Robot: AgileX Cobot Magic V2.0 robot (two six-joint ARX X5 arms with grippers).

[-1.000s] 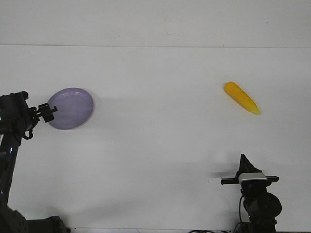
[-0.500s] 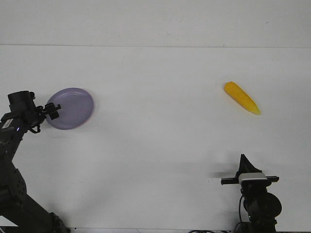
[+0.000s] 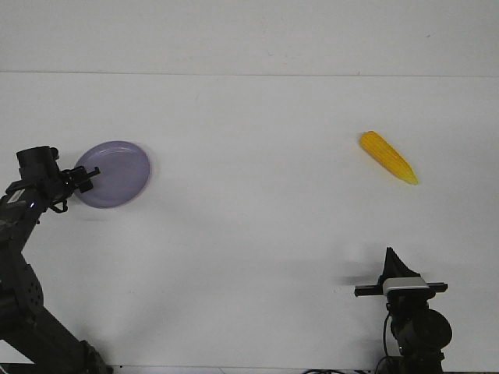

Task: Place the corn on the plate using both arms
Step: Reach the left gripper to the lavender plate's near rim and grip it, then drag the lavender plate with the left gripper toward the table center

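The lavender plate (image 3: 117, 173) lies flat on the white table at the left. My left gripper (image 3: 83, 178) is at the plate's left rim, its fingers over the edge; they are too small to tell whether they grip the rim. The yellow-orange corn (image 3: 387, 157) lies on the table at the right, its pale tip pointing toward the near right. My right gripper (image 3: 389, 255) stays low near the front edge, well short of the corn, its fingers together in one point and empty.
The white table (image 3: 249, 234) stretches between plate and corn. Its far edge (image 3: 249, 74) meets a white wall. The left arm's base (image 3: 31, 335) stands at the front left corner.
My left arm has lowered and swung in, bringing the gripper a little right onto the plate's left rim. The plate, the corn and the right arm have not moved.
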